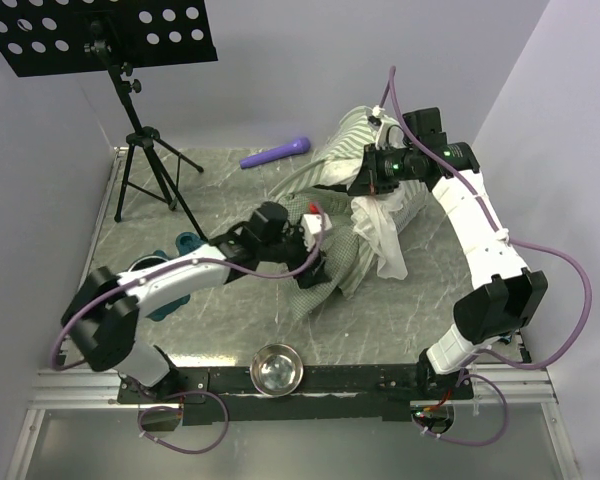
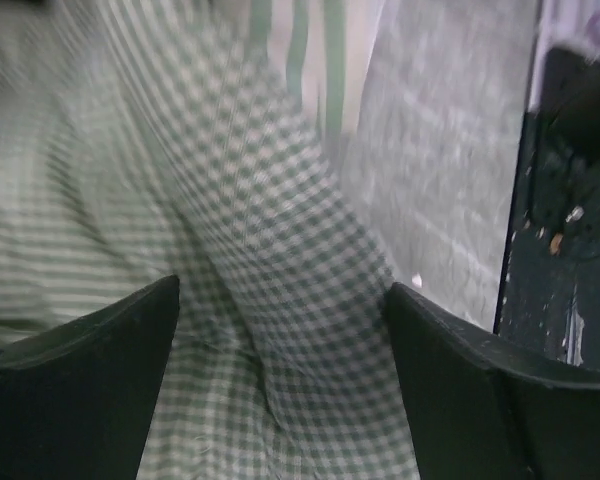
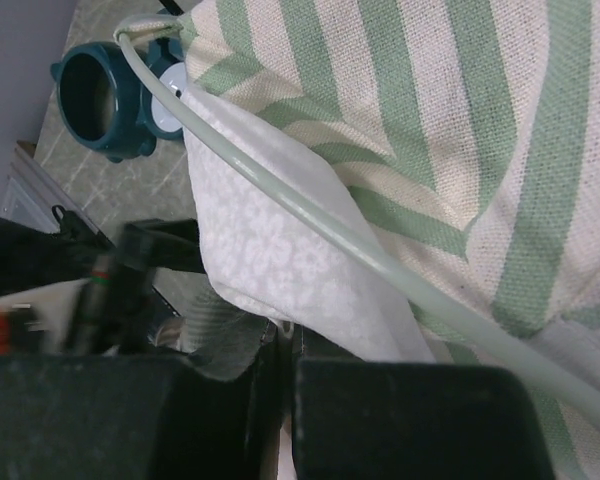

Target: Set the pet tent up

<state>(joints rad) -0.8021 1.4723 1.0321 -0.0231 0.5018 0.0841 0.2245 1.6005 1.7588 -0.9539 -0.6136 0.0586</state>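
The pet tent (image 1: 365,140) lies crumpled at the back centre, green-and-white striped, with white mesh (image 1: 382,240) hanging down its front. Its checked cushion mat (image 1: 318,285) spills toward the near side. My left gripper (image 1: 315,262) hovers over that mat. In the left wrist view it (image 2: 280,370) is open, its dark fingers (image 2: 90,380) wide apart with checked cloth (image 2: 280,260) below them. My right gripper (image 1: 363,185) sits at the tent's left flank. In the right wrist view it (image 3: 288,345) is shut on an edge of the white mesh (image 3: 270,240), beside a pale pole (image 3: 380,262).
A black music stand (image 1: 130,100) rises at the back left. A purple object (image 1: 276,152) lies to the left of the tent. The teal bowl holder (image 1: 165,268) sits left under my left arm, also visible from the right wrist (image 3: 105,95). A steel bowl (image 1: 276,368) rests at the near edge.
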